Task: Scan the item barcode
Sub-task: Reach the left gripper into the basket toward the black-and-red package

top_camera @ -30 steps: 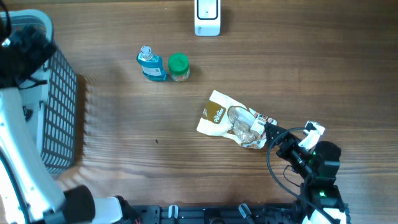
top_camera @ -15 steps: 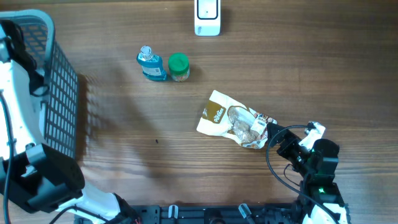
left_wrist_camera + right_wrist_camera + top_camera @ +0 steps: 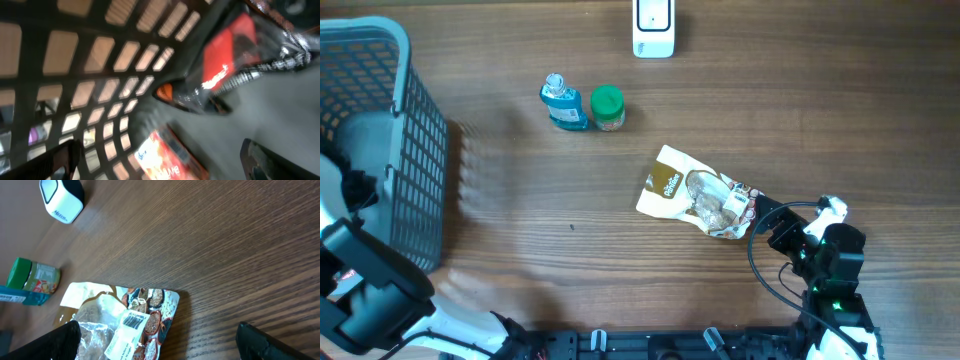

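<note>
Shop checkout mock-up: scanner (image 3: 653, 30), shopping basket (image 3: 420, 170), snack bag (image 3: 682, 188).

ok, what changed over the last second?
The left arm lowered its open gripper into the basket at the left of the overhead view. Nothing was gripped or released. The right gripper stays open beside the snack bag. The bag, blue bottle, green-lidded jar and scanner did not move.

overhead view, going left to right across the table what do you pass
basket → blue bottle → green-capped jar → snack bag → right gripper
</note>
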Tool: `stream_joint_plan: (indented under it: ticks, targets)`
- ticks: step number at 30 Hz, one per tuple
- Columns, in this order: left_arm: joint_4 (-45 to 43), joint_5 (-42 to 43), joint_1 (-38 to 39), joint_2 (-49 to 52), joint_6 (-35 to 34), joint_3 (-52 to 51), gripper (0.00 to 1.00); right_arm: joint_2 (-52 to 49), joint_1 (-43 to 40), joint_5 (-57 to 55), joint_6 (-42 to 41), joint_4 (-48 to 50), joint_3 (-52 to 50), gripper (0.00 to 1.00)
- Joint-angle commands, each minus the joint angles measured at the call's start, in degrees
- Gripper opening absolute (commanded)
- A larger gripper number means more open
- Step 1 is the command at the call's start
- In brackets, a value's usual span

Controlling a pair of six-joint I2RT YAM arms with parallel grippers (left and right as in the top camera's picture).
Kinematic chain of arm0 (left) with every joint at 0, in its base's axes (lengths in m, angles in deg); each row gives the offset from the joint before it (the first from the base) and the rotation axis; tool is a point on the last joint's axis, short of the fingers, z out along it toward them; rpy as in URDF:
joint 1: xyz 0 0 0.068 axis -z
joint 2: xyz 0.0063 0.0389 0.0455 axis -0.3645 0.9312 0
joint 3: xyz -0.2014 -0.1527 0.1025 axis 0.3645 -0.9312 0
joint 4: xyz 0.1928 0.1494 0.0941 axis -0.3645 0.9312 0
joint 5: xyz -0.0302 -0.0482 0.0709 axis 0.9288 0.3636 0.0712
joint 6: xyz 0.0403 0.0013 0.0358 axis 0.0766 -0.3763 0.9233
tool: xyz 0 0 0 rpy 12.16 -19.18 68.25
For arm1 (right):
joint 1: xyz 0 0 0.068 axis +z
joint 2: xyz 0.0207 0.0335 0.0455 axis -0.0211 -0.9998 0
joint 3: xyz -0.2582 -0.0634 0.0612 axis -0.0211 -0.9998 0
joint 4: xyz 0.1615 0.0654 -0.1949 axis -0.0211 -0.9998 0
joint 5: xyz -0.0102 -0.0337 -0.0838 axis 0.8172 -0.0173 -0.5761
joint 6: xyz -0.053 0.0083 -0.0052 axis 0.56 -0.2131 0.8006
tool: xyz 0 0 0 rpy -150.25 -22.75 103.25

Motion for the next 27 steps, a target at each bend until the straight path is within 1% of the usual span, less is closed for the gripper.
stream_joint_plan:
  ticks: [1, 3, 6, 8, 11, 12, 13, 15, 16, 18, 20, 22, 24, 25, 27]
  targets:
    - [-3.23, 3.69, -0.44, 3.1, 10.03, -0.37, 1.0, -0.04, 0.09, -1.77, 0.52, 0.39, -0.07, 1.0]
    - [-4.24, 3.67, -0.07, 5.84, 14.34, -0.37, 1.0, -0.04, 0.09, -2.19, -0.79, 0.59, -0.07, 1.0]
    - [-6.23, 3.69, 0.2, 8.7, 14.93, -0.37, 1.0, -0.04, 0.09, -2.23, -0.79, 0.76, -0.07, 1.0]
    - [-6.95, 3.91, 0.2, 10.29, 18.99, -0.37, 1.0, -0.04, 0.09, -2.4, -1.22, 0.76, -0.07, 1.0]
    - [-8.79, 4.33, 0.2, 10.88, 19.78, -0.37, 0.98, -0.04, 0.09, -3.67, -2.08, 0.79, -0.07, 1.0]
    - [-9.81, 4.81, 0.2, 11.06, 19.96, -0.37, 0.85, -0.04, 0.09, -3.89, -2.08, 0.76, -0.07, 1.0]
    - [-10.12, 5.03, 0.2, 11.17, 19.96, -0.37, 0.8, -0.04, 0.09, -3.87, -2.08, 0.76, -0.07, 1.0]
    - [-10.51, 6.58, 0.2, 11.41, 19.98, -0.37, 0.75, -0.04, 0.09, -3.87, -2.08, 0.76, -0.07, 1.0]
    - [-10.6, 7.87, 0.2, 11.58, 19.98, -0.37, 0.7, -0.04, 0.09, -3.87, -2.1, 0.76, -0.07, 1.0]
    - [-10.75, 9.73, 0.17, 11.8, 19.93, -0.37, 0.67, -0.04, 0.09, -3.87, -2.12, 0.76, -0.07, 1.0]
    - [-11.17, 9.99, 0.17, 12.35, 19.93, -0.37, 0.62, -0.04, 0.09, -3.87, -2.1, 0.76, -0.07, 1.0]
    - [-11.47, 10.38, 0.17, 12.48, 19.89, -0.37, 0.48, -0.04, 0.09, -3.87, -2.1, 0.76, -0.07, 0.99]
    - [-11.61, 10.56, 0.17, 12.48, 19.89, -0.37, 0.25, -0.04, 0.09, -3.87, -2.1, 0.74, -0.07, 1.0]
    - [-11.61, 10.56, 0.2, 12.48, 19.87, -0.37, 0.19, -0.04, 0.09, -3.87, -2.08, 0.74, -0.07, 1.0]
    - [-11.58, 10.56, 0.2, 12.48, 19.87, -0.37, 0.14, -0.04, 0.09, -3.87, -2.08, 0.72, -0.07, 1.0]
